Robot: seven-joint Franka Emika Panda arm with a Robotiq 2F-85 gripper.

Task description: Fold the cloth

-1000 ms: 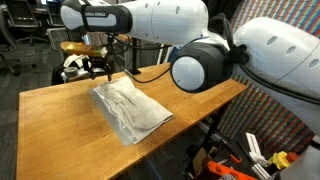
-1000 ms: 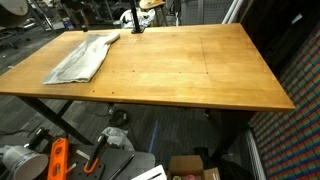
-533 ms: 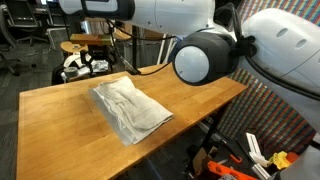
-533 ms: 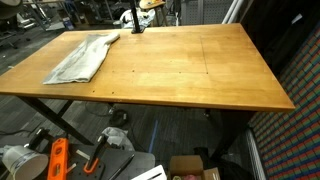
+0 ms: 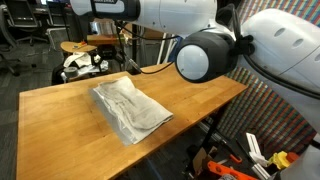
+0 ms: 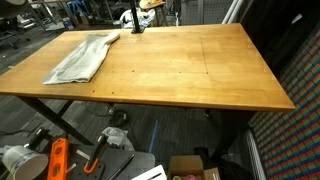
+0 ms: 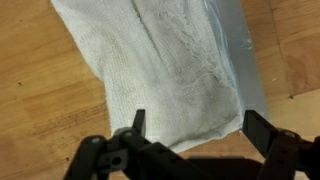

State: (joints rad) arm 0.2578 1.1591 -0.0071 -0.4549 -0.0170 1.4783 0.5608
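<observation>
A folded white-grey cloth (image 5: 130, 108) lies flat on the wooden table (image 5: 60, 120), towards its far side. It also shows near the far left corner in an exterior view (image 6: 82, 58). My gripper (image 5: 105, 40) hangs above the far end of the cloth, raised clear of it. In the wrist view the open gripper (image 7: 198, 125) is empty, its two dark fingers spread wide. The cloth (image 7: 160, 70) lies below them with one folded edge and a corner in sight.
The table's (image 6: 190, 70) right half is bare wood. A yellow stool (image 5: 82, 46) and black-and-white equipment (image 5: 75, 68) stand behind the far edge. Tools and boxes (image 6: 60, 158) lie beside the table's near edge.
My gripper has risen from just above the cloth's far edge to well above it. The cloth has not moved.
</observation>
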